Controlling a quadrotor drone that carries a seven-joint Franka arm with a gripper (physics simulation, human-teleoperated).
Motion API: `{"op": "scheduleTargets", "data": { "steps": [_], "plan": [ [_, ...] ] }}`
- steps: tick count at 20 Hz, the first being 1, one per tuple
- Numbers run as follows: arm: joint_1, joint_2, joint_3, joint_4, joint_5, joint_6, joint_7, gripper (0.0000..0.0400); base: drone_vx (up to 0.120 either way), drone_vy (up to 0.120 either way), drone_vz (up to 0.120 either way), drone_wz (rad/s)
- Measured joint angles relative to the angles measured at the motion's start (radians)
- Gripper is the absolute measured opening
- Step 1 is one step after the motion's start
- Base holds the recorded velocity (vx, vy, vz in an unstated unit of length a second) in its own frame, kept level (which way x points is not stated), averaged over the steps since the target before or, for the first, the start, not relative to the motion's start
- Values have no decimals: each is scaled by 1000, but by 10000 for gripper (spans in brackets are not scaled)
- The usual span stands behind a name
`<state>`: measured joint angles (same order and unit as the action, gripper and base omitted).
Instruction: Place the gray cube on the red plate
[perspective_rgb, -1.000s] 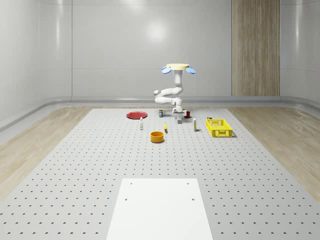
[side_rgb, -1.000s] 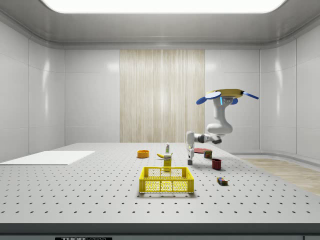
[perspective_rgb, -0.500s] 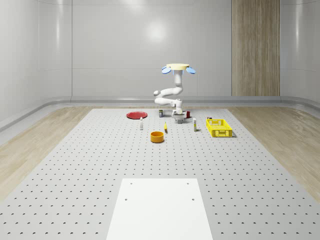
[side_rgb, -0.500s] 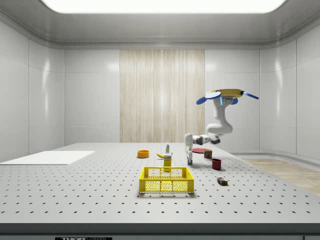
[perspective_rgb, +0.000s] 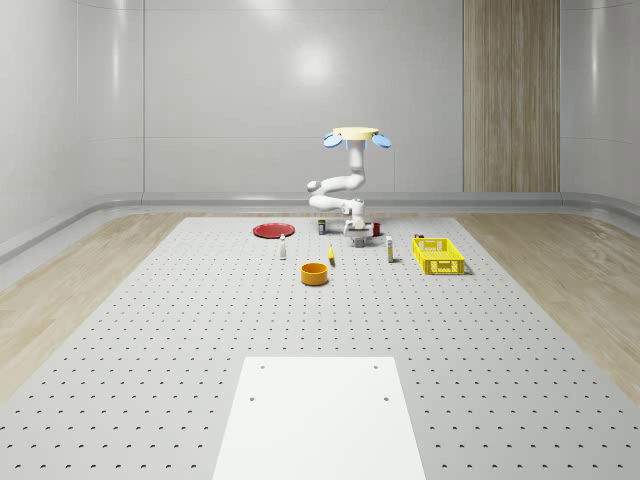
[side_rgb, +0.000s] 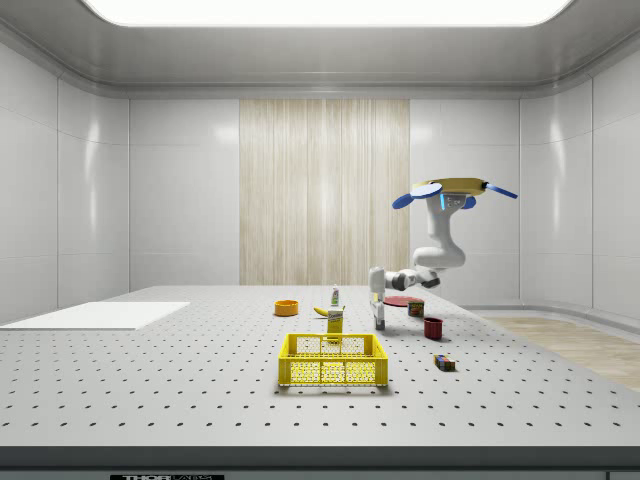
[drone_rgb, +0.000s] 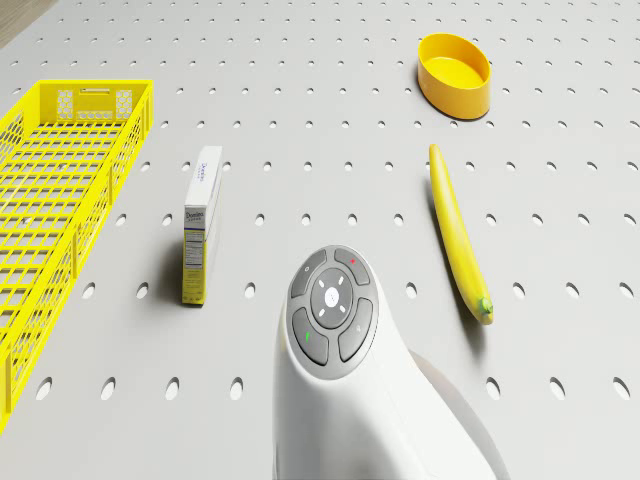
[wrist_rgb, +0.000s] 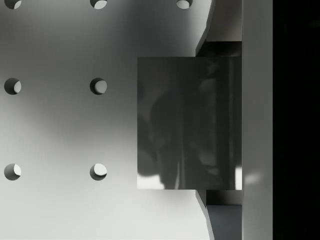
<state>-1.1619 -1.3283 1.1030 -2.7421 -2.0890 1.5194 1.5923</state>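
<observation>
One perforated bench (perspective_rgb: 200, 330) lies under my hovering drone (perspective_rgb: 355, 134); my arm reaches down beside the yellow basket (perspective_rgb: 439, 256). My gripper (side_rgb: 379, 322) is low there, and the gray cube (wrist_rgb: 185, 122) sits against one finger (wrist_rgb: 256, 120); whether I'm clamping it, I cannot tell.

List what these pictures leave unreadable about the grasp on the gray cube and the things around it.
- Wrist view: the gray cube is close against a dark finger; the other finger and any grip cannot be made out.
- Drone view: the arm's wrist hides the end effector and cube beneath it.
- Whole-scene view: the cube is too small to tell if it is lifted.
- Side view: the item by the dark red cup is too small to identify.
</observation>
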Motion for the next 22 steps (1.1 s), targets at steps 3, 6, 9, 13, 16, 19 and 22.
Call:
{"op": "scheduleTargets", "data": {
  "steps": [3, 6, 9, 13, 16, 19, 22],
  "plan": [
    [-2, -4, 7, -2, 8, 0, 3, 256, 0, 0, 0, 0],
    [-2, -7, 33, -12, 33, -10, 7, 253, 0, 0, 0, 0],
    [-3, -11, 67, -25, 67, -24, 13, 251, 0, 0, 107, 0],
    [-5, -17, 98, -34, 98, -32, 20, 250, 0, -70, 120, 0],
    [-8, -23, 111, -37, 112, -32, 23, 250, 0, -120, 120, 0],
    [-10, -29, 119, -38, 121, -29, 26, 250, 0, -120, 120, 0],
    [-13, -35, 123, -39, 127, -25, 29, 250, -13, -120, 67, 0]
  ]
}}
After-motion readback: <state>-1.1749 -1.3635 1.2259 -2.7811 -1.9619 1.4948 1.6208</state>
